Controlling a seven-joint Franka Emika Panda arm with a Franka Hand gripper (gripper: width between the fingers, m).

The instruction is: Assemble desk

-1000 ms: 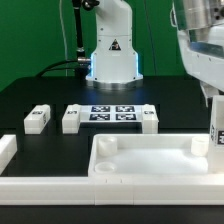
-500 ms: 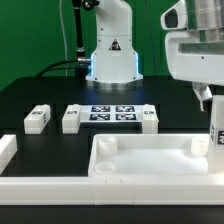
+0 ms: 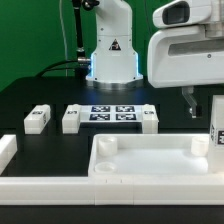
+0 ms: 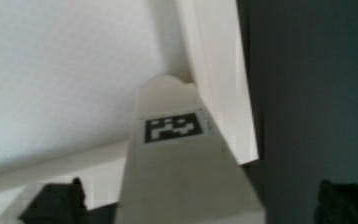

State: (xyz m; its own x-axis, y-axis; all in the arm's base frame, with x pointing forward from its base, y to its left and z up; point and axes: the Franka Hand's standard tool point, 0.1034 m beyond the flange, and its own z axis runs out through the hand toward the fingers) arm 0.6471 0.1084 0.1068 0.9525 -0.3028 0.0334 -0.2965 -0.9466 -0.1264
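Observation:
The white desk tabletop (image 3: pixel 150 160) lies rim-up at the front, with sockets in its corners. One white tagged leg (image 3: pixel 216 130) stands upright at its corner on the exterior view's right. My gripper (image 3: pixel 205 102) hangs just above that leg, open, with the fingers clear of it. In the wrist view the leg (image 4: pixel 176 127) runs between my two dark fingertips (image 4: pixel 60 200), and there is a gap on each side. Three more legs lie on the black table: one (image 3: pixel 37 119), a second (image 3: pixel 71 119) and a third (image 3: pixel 149 120).
The marker board (image 3: pixel 112 112) lies between the loose legs, in front of the robot base (image 3: pixel 112 55). Long white border bars (image 3: pixel 45 185) run along the front and the exterior view's left (image 3: pixel 6 150).
My hand has turned almost in place and come further into view above the upright leg. The leg and the other parts have not moved.

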